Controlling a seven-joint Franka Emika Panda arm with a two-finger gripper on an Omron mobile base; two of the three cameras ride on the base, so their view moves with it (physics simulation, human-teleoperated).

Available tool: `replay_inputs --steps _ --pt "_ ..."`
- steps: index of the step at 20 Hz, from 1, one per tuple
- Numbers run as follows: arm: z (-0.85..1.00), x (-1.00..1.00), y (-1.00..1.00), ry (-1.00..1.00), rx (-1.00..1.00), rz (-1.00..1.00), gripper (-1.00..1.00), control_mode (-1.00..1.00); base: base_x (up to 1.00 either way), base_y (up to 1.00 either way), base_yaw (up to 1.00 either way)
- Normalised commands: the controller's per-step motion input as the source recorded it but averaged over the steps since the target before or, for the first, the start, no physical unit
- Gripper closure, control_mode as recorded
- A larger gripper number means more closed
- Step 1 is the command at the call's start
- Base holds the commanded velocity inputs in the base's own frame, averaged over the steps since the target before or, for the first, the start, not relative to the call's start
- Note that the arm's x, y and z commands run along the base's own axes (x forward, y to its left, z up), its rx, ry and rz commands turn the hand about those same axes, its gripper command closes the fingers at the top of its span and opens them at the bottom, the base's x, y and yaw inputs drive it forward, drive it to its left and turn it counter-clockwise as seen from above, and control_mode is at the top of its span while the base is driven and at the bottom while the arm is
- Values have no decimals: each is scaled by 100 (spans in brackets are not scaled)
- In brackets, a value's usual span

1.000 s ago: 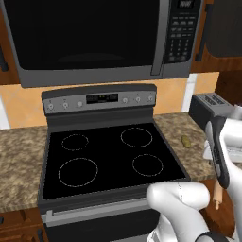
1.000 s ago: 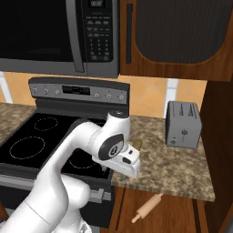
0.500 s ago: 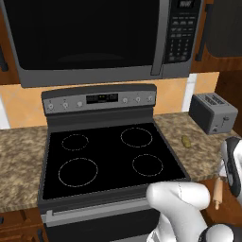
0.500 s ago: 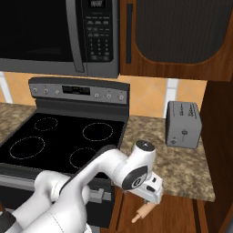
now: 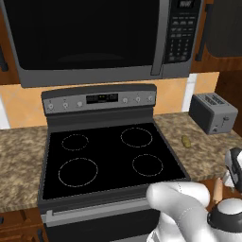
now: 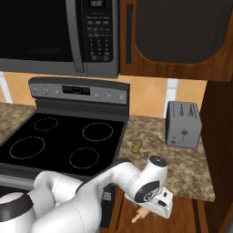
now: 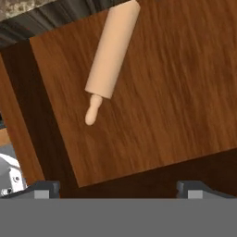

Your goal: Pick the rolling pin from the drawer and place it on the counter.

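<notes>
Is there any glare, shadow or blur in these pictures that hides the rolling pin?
Hand view: the rolling pin is sharp and evenly lit on the drawer floor, no glare, its far end cut by the frame. Right base view: only its tip shows below the arm. Left base view: a sliver, slightly soft.

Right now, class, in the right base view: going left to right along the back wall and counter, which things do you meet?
Microwave → stove → yellow-green lump → toaster.

A black microwave (image 5: pixel 94 38) hangs over a black stove top (image 5: pixel 106 158), beside dark wood cabinets (image 6: pixel 177 34).
</notes>
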Motion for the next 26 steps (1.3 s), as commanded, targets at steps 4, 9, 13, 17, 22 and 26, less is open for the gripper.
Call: replay_inputs --steps 4,9,13,17,22,26 --pt "-46 -18 -33 0 2 0 -100 -100 0 0 0" --pt "-53 -6 -20 4 0 0 -100 -100 0 0 0" --pt "-41 -1 -3 4 0 0 -100 -100 0 0 0" --pt "-39 -6 -8 7 0 0 -100 -100 0 0 0" --pt "-19 -28 -21 19 0 0 -100 -100 0 0 0" --pt "0 -63 -41 25 2 0 -100 -100 0 0 0"
